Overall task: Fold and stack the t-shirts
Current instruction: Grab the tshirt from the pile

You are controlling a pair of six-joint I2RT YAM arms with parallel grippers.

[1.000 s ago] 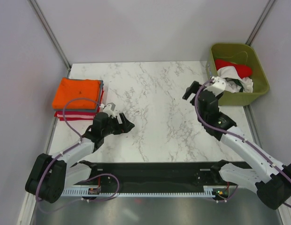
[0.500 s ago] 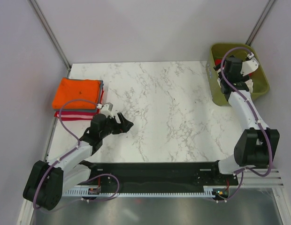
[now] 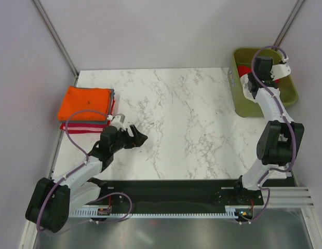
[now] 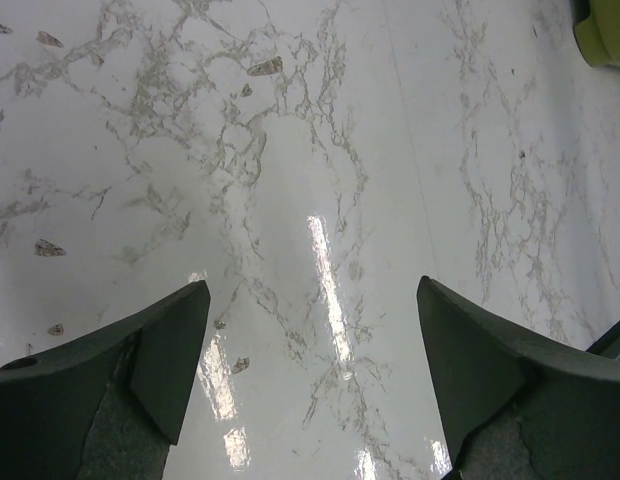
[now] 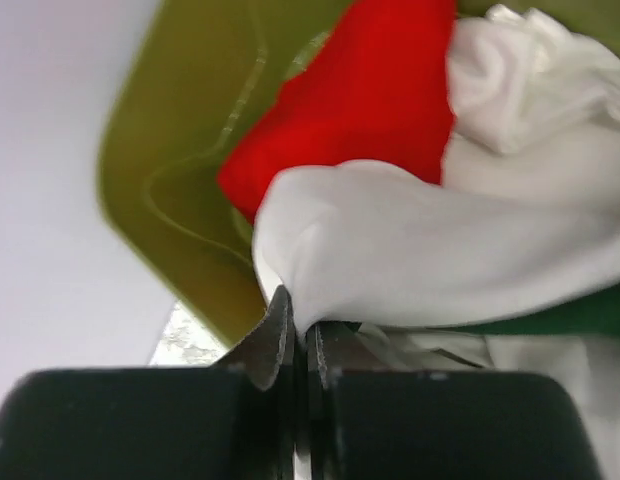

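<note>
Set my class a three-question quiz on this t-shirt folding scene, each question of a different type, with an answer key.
1. Short answer: what colour is the top shirt of the folded stack?
2. True or false: the left gripper is closed on a shirt.
3. Multiple choice: where is the right gripper?
A. over the folded stack
B. in the olive-green bin
C. beside the left gripper

Key
1. Orange.
2. False: its jaws stand open and hold nothing.
3. B: it pinches the white t-shirt there.
</note>
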